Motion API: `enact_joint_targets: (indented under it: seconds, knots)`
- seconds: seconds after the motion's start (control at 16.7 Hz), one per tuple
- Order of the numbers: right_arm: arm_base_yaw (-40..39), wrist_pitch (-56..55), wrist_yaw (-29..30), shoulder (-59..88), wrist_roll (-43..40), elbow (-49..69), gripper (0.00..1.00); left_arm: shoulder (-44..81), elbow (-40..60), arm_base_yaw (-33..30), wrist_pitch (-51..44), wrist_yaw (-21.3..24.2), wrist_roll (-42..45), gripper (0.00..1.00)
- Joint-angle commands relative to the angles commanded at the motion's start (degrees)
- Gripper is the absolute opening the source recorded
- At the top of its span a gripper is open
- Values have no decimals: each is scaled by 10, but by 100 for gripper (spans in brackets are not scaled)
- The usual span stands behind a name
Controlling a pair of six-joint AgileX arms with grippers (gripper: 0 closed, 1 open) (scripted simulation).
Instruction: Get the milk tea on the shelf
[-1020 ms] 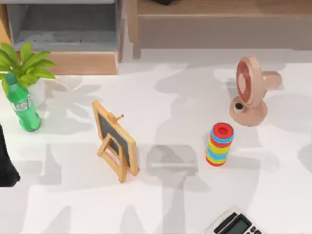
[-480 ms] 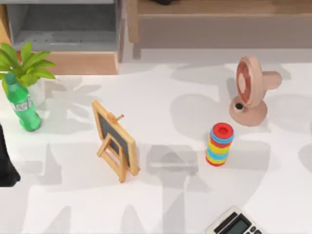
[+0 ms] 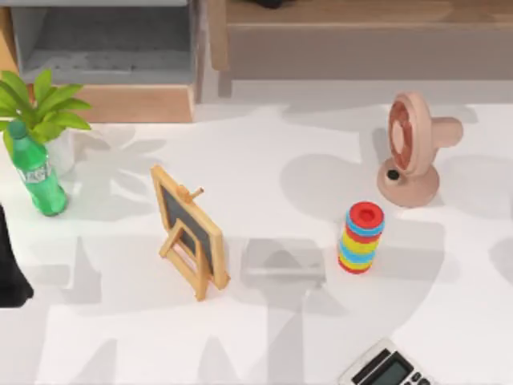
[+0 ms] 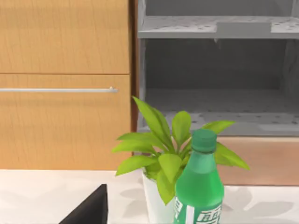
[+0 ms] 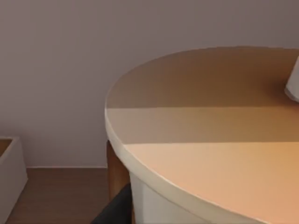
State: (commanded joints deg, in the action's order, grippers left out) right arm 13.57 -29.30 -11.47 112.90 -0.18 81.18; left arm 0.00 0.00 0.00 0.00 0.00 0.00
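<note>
No milk tea identifiable on the bench [image 3: 264, 160] | shelf [image 3: 337, 36] along far edge | white object [image 5: 293, 84] on round tabletop, unidentifiable | handling: likely light, crushable; grasp mid-body | left end effector [image 3: 10, 265] at left edge, opening cannot tell

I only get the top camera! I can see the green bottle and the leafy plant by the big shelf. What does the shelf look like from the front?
Observer: In the left wrist view, the shelf behind the plant has two grey compartments, one above the other. Beside them are wooden drawer fronts with a long silver handle.
Operator: Ooh! And what does the right wrist camera see?
Observer: It looks at a round wooden tabletop with a pale edge, in front of a plain wall.
</note>
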Motion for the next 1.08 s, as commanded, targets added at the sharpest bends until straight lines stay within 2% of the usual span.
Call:
enact_joint_targets:
  seconds: [0.72,1.08]
  knots:
    - [0,0,0,0,0,0,98,0,0,0,0,0,0,100]
    - [0,0,0,0,0,0,100,0,0,0,0,0,0,100]
